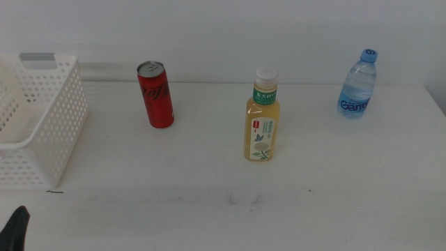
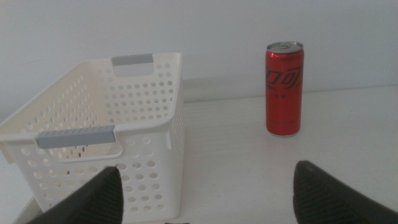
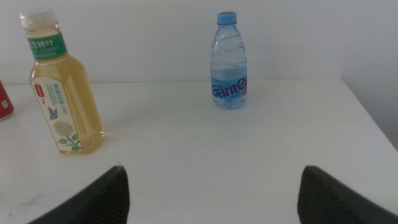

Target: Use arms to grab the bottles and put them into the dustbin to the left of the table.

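A slim red cola can (image 1: 156, 95) stands upright at the back left of the white table (image 1: 209, 209). A yellow tea bottle (image 1: 263, 116) with a white cap stands in the middle. A clear blue-capped water bottle (image 1: 358, 84) stands at the back right. The white perforated dustbin (image 1: 35, 118) sits at the left edge and looks empty. My left gripper (image 2: 208, 199) is open, raised near the front left corner, facing the dustbin (image 2: 106, 143) and the can (image 2: 284, 89). My right gripper (image 3: 211, 199) is open, facing the tea bottle (image 3: 62, 93) and the water bottle (image 3: 230, 62); it is out of the middle view.
A white wall runs behind the table. Faint dark scuff marks (image 1: 244, 200) lie on the table's front middle. A dark tip of the left arm (image 1: 15, 229) shows at the bottom left corner.
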### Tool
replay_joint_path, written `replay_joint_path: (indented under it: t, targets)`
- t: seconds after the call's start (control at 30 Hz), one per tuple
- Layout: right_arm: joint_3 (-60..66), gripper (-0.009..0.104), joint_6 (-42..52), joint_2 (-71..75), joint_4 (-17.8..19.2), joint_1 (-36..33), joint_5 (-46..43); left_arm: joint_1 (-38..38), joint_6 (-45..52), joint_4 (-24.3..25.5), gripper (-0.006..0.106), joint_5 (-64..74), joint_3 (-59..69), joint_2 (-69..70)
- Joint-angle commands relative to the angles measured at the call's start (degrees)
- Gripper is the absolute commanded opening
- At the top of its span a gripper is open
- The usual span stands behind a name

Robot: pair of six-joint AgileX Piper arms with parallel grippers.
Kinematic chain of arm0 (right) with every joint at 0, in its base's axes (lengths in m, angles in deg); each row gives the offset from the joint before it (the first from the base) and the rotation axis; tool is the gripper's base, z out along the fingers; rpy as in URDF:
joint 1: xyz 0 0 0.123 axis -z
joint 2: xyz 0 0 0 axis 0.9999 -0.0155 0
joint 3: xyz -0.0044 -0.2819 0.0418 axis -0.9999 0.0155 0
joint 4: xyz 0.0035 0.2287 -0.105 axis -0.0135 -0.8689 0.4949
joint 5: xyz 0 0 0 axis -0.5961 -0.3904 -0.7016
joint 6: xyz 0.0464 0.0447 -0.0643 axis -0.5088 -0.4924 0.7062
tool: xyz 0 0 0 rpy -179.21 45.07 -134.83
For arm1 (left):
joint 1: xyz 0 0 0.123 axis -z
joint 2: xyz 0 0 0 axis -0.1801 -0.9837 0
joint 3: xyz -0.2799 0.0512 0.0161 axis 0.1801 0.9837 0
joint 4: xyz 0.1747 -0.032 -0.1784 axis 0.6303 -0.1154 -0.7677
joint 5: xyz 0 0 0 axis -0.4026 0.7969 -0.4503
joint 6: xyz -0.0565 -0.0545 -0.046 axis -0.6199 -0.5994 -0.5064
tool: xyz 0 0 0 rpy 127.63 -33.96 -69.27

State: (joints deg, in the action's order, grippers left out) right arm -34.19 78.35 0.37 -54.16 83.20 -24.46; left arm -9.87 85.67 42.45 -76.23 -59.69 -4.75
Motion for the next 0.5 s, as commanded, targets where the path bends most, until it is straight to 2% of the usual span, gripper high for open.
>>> replay_joint_path:
  t: [0.0,0.1,0.2,0.47]
  targets:
    - [0.2,0.089,0.1,0.3,0.3,0.3,-0.6,0.1,-0.7,-0.1,0.094,-0.7,0.0,0.2]
    - [0.2,0.089,0.0,0.3,0.3,0.3,-0.6,0.1,-0.5,-0.1,0.094,-0.7,0.0,0.2]
    - [0.2,0.089,0.0,0.3,0.3,0.3,-0.6,4.0,-0.6,-1.2,0.094,-14.9,0.0,-8.7]
    - [0.2,0.089,-0.1,0.3,0.3,0.3,-0.6,18.0,-0.6,-2.0,0.094,-63.2,0.0,-54.4]
